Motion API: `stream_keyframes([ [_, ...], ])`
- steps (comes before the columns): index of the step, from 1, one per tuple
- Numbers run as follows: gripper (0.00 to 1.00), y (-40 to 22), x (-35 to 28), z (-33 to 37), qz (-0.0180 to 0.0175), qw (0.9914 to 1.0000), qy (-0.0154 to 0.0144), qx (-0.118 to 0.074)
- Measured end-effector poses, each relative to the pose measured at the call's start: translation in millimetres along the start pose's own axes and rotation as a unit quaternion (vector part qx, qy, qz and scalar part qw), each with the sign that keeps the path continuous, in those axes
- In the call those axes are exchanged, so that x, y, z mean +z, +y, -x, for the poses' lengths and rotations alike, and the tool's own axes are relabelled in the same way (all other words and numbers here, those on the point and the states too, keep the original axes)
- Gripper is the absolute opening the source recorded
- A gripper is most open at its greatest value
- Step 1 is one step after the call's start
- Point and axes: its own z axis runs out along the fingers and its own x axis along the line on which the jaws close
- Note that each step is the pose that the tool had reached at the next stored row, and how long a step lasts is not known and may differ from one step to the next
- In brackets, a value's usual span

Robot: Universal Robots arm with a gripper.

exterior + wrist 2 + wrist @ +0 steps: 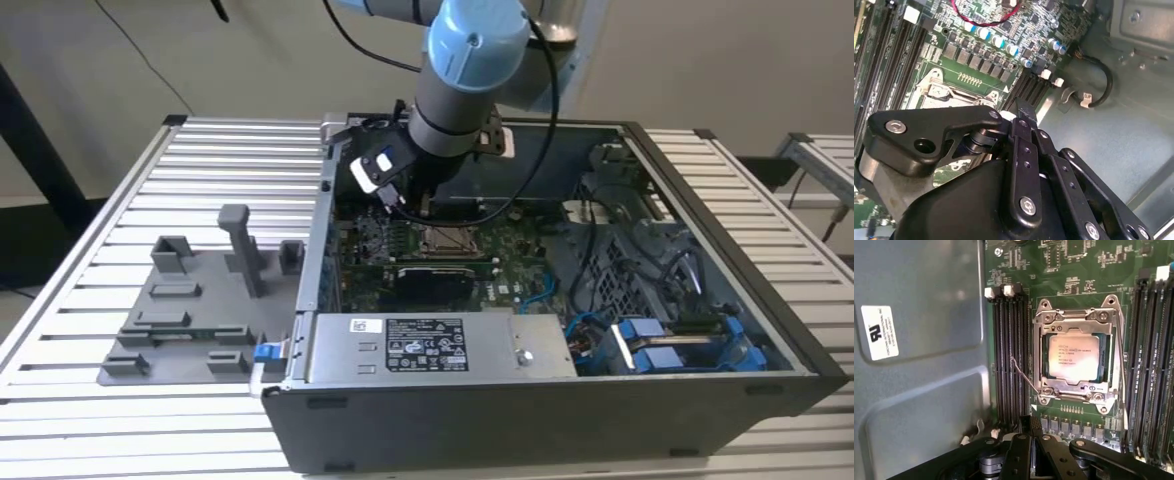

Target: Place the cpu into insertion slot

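Observation:
The cpu, a square chip with a silvery-tan face, lies flat inside the insertion slot, and the shiny metal frame surrounds it. The thin wire lever angles out from one corner of the frame. My gripper hangs beside the slot with its fingers together and nothing between them. In the second wrist view the gripper partly covers the slot. In the exterior view the gripper is just above the motherboard, a little to the exterior view's left of the slot.
Long black connector strips run along both sides of the slot. The grey case wall stands close by the gripper. A power supply, blue drive brackets and loose cables share the open case. A grey fixture sits on the slatted table.

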Motion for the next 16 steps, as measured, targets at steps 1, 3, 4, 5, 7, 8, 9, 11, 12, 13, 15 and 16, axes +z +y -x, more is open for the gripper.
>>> stream_keyframes([
  [1,0.11,0.0,0.0,0.0,0.0008,0.99997,-0.0008,-0.007],
  [3,0.11,0.0,0.0,0.0,0.0043,0.99976,-0.0024,-0.021],
  [4,0.11,0.0,0.1,0.0,0.0067,0.99958,-0.0031,-0.028],
  [5,0.11,0.1,0.1,0.0,0.0078,0.99934,-0.0040,-0.035],
  [7,0.11,0.1,0.1,0.0,0.0043,0.99863,-0.0057,-0.052],
  [8,0.11,0.0,0.1,0.0,0.0026,0.99821,-0.0064,-0.059],
  [9,0.11,-0.1,0.1,0.0,0.0020,0.99786,-0.0071,-0.065],
  [11,0.11,0.0,0.1,0.0,-0.0037,0.99659,-0.0088,-0.082],
  [12,0.11,0.0,0.0,0.0,-0.0065,0.99590,-0.0096,-0.090],
  [13,0.11,0.0,-0.1,0.0,-0.0069,0.99578,-0.0096,-0.091],
  [15,0.11,-0.1,-0.1,0.0,-0.0075,0.99566,-0.0097,-0.092],
  [16,0.11,0.1,0.0,0.0,-0.0094,0.99519,-0.0101,-0.097],
])
